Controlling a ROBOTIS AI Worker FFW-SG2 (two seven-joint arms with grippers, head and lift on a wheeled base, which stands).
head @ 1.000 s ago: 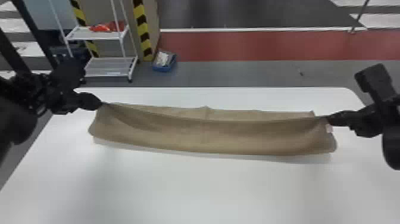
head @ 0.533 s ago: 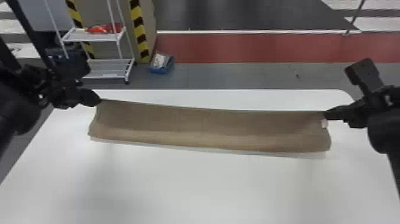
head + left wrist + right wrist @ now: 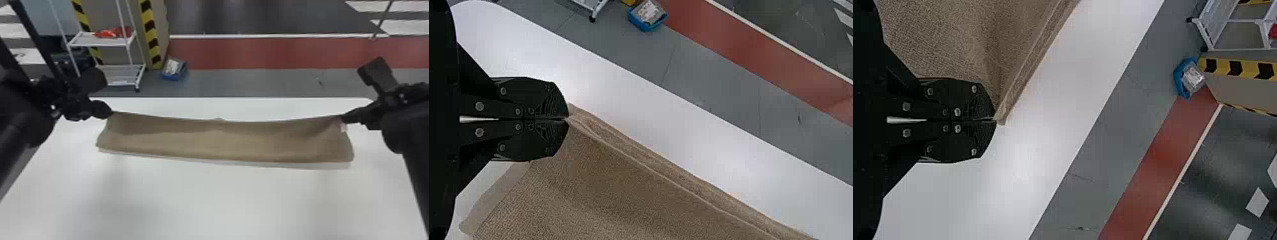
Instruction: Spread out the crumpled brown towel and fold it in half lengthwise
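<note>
The brown towel (image 3: 223, 140) lies as a long, narrow band across the white table, its far edge sagging slightly between both grippers. At its far left corner is my left gripper (image 3: 110, 111); in the left wrist view the left gripper (image 3: 566, 119) is shut on that corner of the towel (image 3: 619, 190). My right gripper (image 3: 344, 118) is at the far right corner, beside a small white tag. In the right wrist view the right gripper (image 3: 994, 120) is pressed shut on the other corner of the towel (image 3: 953, 40).
The white table (image 3: 217, 198) extends in front of the towel, with a narrower strip behind it. Beyond the table, on the floor, stand a white wheeled rack (image 3: 121, 75) and a blue bin (image 3: 174, 71) by a striped post.
The towel's far edge, earlier lying over a visible back layer and then drawn nearly straight, now dips gently in the middle. Both grippers have stayed on its corners, with small shifts.
</note>
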